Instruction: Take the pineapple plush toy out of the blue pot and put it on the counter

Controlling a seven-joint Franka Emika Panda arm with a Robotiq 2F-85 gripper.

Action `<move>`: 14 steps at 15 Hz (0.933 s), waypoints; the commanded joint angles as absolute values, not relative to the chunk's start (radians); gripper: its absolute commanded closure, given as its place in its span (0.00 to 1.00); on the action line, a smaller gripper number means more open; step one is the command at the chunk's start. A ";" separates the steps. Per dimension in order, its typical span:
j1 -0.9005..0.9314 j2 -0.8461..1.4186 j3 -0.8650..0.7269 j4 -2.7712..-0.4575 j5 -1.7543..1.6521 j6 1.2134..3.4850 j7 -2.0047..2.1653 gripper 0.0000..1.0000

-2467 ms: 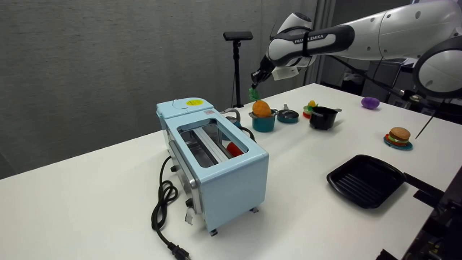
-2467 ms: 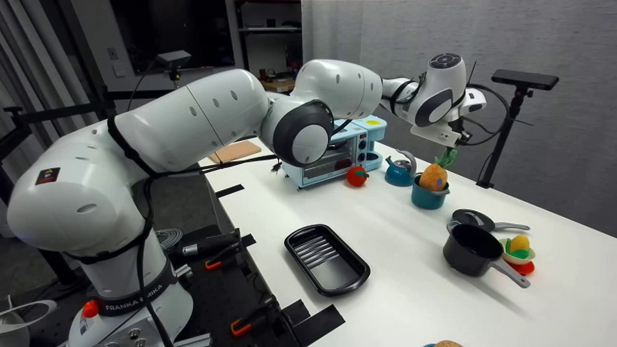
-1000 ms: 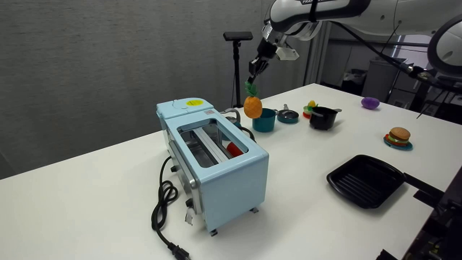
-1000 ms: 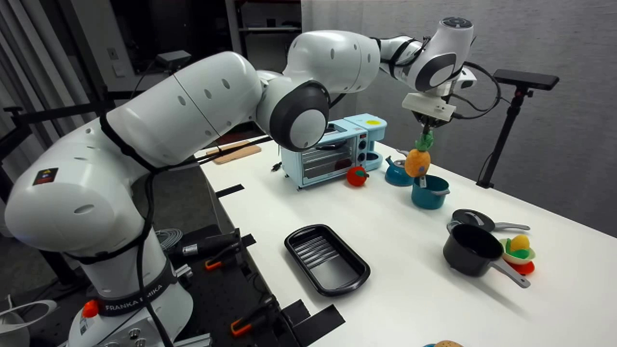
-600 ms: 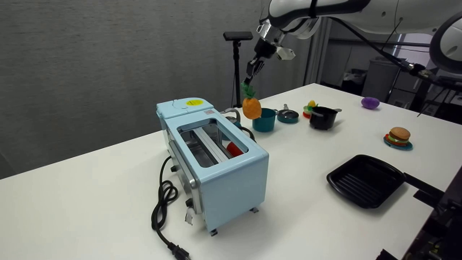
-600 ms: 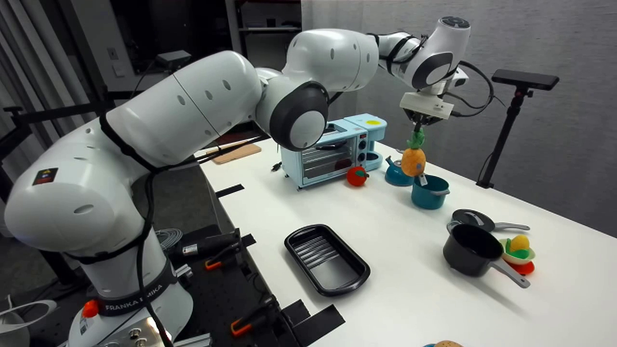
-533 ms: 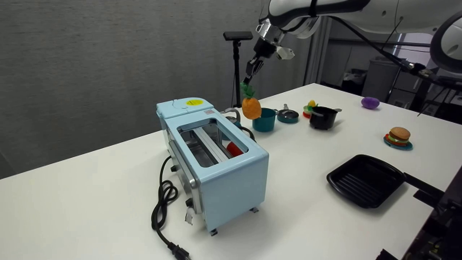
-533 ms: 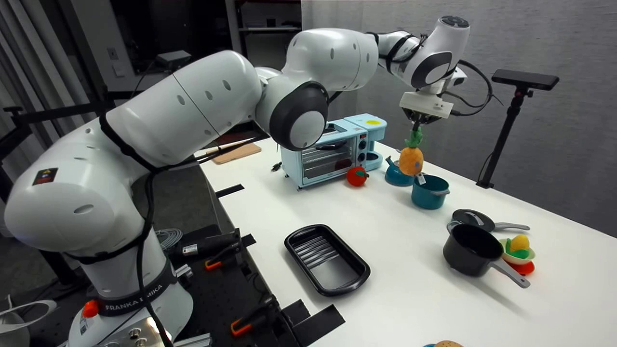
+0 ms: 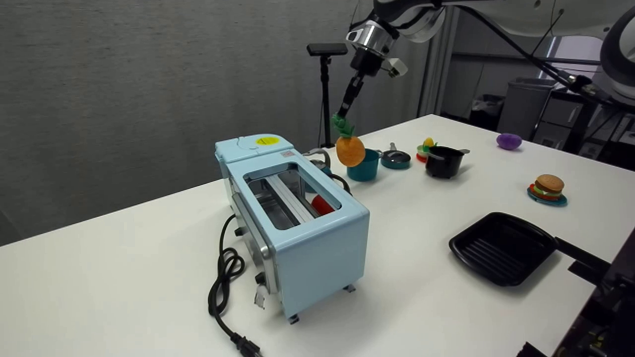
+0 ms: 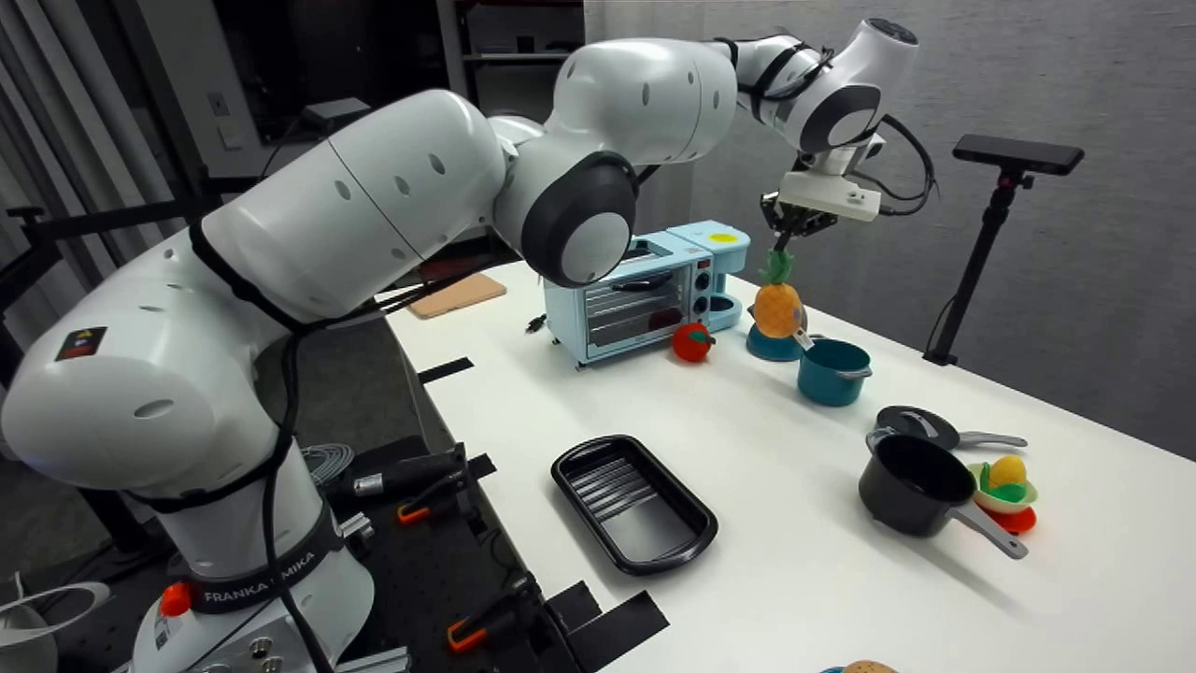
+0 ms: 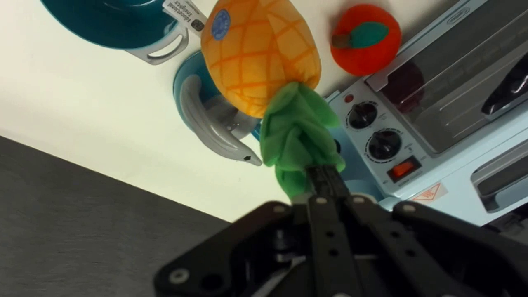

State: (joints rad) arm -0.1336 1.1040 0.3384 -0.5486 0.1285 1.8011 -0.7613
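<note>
In an exterior view, the fingers slant down over the far side of the worktop, closed on the green leaves of the pineapple plush toy, which hangs in the air and covers the left edge of the blue pot. Right of that pot stand a lidded pan and a black pot; farther right are a purple rounded toy and, nearer, a toy hamburger on a blue plate. A black grill pan lies near right, and a pale blue toaster oven stands near left, its black plug lying nearer. In an exterior view where the robot arm reaches in from the left, the pineapple plush toy hangs leaf end up, left of the blue pot and in front of a teal kettle; a red toy apple sits farther left, just beside the toaster oven, and a cutting board lies at the far left. In the wrist view, the fingers come in from the bottom, pinching the leaves between their tips; the toy's white tag overlaps the rim of the blue pot, but whether they touch cannot be told. The kettle shows partly behind the pineapple plush toy.
</note>
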 commanded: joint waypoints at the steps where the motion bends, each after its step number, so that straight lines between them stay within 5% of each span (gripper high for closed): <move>1: -0.163 1.065 0.341 -0.585 0.121 1.699 -0.842 1.00; 8: -0.159 1.069 0.281 -0.587 0.054 1.694 -0.922 1.00; 9: -0.163 1.065 0.276 -0.590 0.054 1.690 -0.926 0.74; 14: -0.171 1.067 0.262 -0.586 0.064 1.698 -0.952 0.43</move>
